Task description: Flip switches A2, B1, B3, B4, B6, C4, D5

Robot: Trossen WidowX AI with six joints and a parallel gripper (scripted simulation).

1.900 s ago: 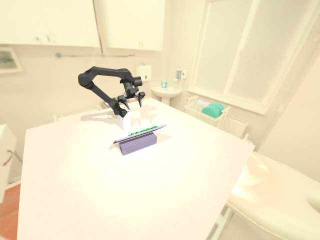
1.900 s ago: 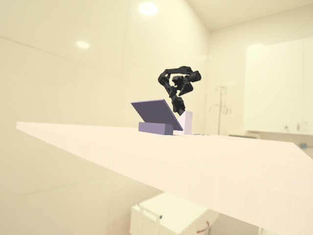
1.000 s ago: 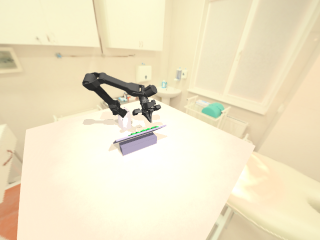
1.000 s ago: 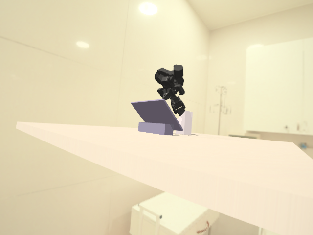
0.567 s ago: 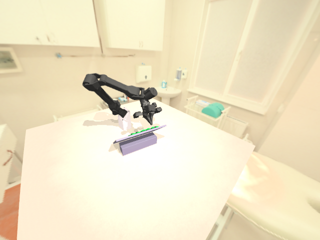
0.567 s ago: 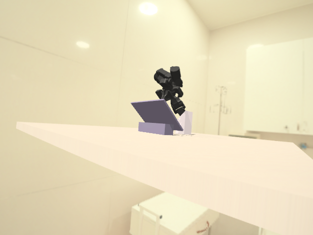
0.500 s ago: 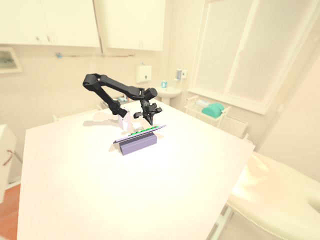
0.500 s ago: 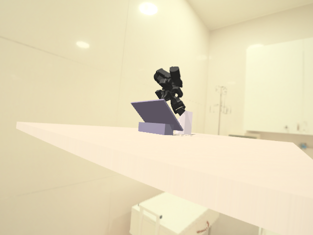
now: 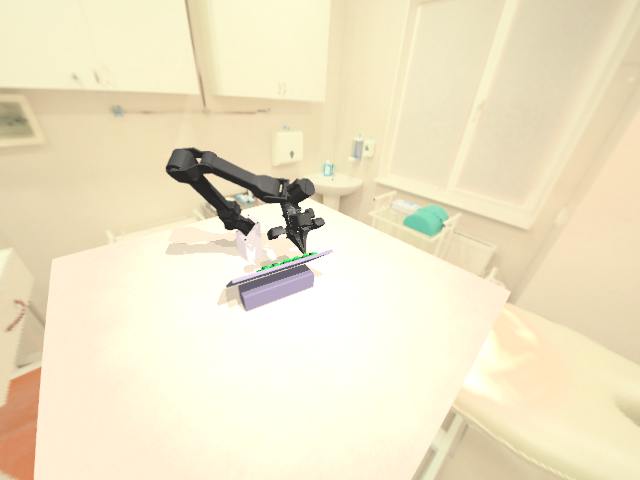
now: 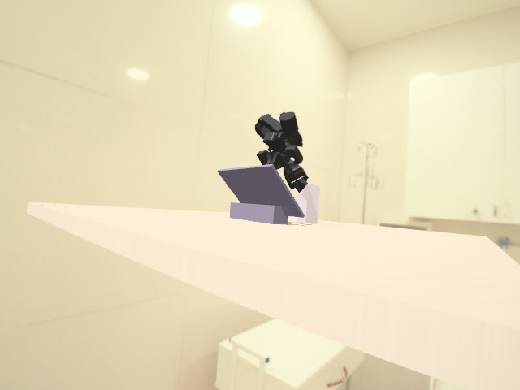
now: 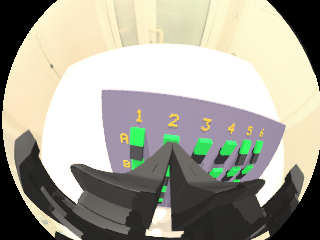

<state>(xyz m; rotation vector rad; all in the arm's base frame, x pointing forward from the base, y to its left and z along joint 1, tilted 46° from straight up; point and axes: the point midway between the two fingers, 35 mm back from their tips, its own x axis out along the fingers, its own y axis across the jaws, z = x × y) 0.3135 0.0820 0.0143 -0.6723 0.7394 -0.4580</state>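
The hand [image 11: 171, 150] is being held pinched together on nothing, tip at switch A2 [image 11: 171, 139]; the panel [image 9: 281, 271] is resting mid-desk [image 9: 155, 361]; stiff rockers are likely being pressed, not gripped, at raised ends.

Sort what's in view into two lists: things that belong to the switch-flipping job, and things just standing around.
Belongs to the job:
switch panel
A2 switch
gripper, shut, tips at column 2

Just standing around:
sink
wire cart
teal bundle
paper towel dispenser
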